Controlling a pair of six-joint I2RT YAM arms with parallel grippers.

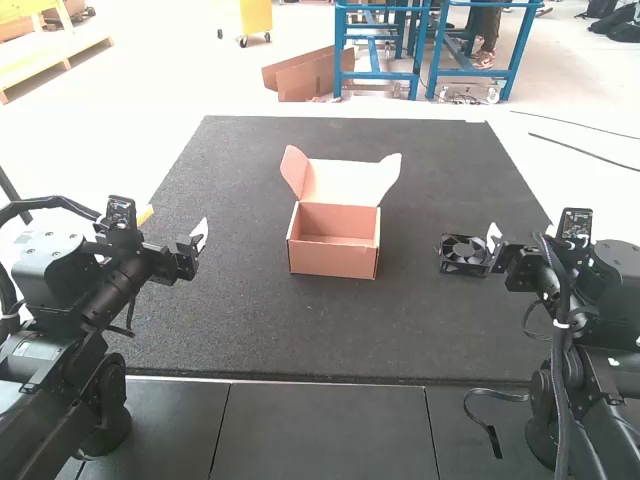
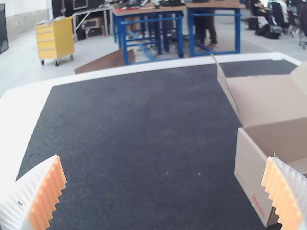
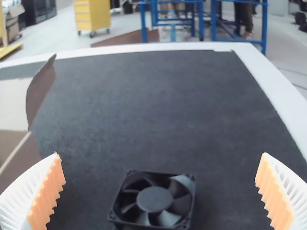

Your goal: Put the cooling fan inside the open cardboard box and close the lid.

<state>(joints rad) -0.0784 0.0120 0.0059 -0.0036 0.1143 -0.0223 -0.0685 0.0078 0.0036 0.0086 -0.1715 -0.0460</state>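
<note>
Right gripper (image 3: 159, 157) wide, empty, near fan (image 3: 154, 201)

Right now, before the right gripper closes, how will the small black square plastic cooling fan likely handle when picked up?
The black square cooling fan looks rigid-framed, so probably stiff and light. Lying flat on the dark mat, it should not roll. Its exposed blades may be fragile.

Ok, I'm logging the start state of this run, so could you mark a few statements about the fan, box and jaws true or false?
1. The cooling fan rests on the black mat, outside the cardboard box. True.
2. The box is closed. False: its lid stands open at the back.
3. The right jaws are open. True.
4. The left jaws hold the fan. False: they are open and empty.
</note>
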